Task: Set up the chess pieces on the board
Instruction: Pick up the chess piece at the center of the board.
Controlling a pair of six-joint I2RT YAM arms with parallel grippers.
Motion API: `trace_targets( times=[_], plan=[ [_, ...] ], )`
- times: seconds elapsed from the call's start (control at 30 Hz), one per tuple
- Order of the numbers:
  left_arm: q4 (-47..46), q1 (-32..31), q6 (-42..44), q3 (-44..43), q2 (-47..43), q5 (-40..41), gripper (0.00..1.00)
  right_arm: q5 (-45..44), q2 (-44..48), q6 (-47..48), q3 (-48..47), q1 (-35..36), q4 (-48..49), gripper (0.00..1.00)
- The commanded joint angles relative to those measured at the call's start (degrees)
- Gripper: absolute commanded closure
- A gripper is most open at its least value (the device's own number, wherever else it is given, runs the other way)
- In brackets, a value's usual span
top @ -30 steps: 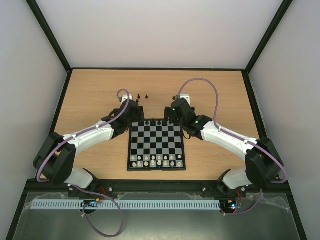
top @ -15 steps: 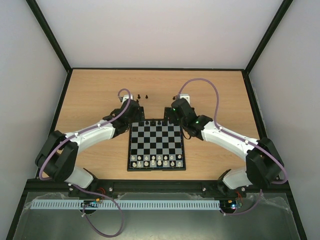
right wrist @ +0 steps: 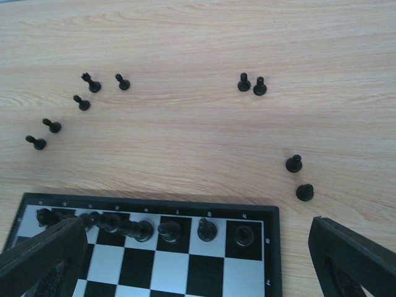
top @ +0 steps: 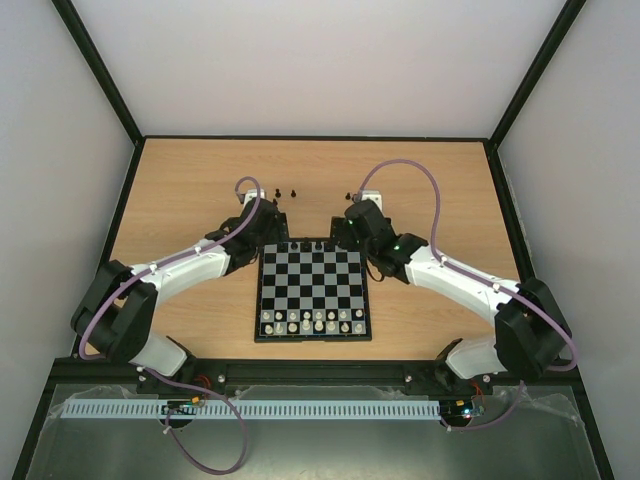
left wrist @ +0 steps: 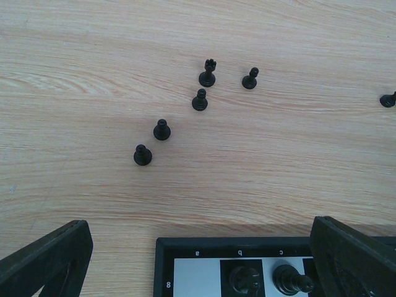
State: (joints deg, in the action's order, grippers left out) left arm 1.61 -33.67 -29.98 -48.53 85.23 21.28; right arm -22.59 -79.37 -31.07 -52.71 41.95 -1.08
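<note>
The board (top: pixel 312 283) lies mid-table, with black chess pieces (top: pixel 318 245) along its far row. More black chess pieces (top: pixel 293 192) stand loose on the wood behind it. My left gripper (top: pixel 262 216) hangs open over the board's far left corner (left wrist: pixel 185 252); past it stand a rook (left wrist: pixel 208 73) and several pawns (left wrist: pixel 161 130). My right gripper (top: pixel 356 216) is open above the far right corner (right wrist: pixel 267 247). Its view shows the nearly filled back row (right wrist: pixel 169 231), two pawns (right wrist: pixel 299 178) off the corner and another pair (right wrist: pixel 252 84) further out. Neither gripper holds anything.
Pale chess pieces (top: pixel 315 322) fill the board's two near rows. Black frame rails (top: pixel 120 210) edge the wooden table on the left, right and back. Purple cables (top: pixel 420 180) loop above both arms.
Both arms have shifted only slightly; the right wrist has edged a little to the right. No piece has moved.
</note>
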Motion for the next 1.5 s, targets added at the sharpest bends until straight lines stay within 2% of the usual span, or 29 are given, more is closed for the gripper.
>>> trace_targets(
  times=[0.0,1.47],
  plan=[
    [-0.5,0.4,0.3,-0.7,-1.2,0.3,0.01,-3.1,2.0,0.9,2.3,-0.3,0.7,0.01],
    [-0.2,0.5,0.4,-0.5,-2.1,0.6,0.01,-4.6,1.6,1.3,3.3,-0.4,2.1,0.01]
  ],
)
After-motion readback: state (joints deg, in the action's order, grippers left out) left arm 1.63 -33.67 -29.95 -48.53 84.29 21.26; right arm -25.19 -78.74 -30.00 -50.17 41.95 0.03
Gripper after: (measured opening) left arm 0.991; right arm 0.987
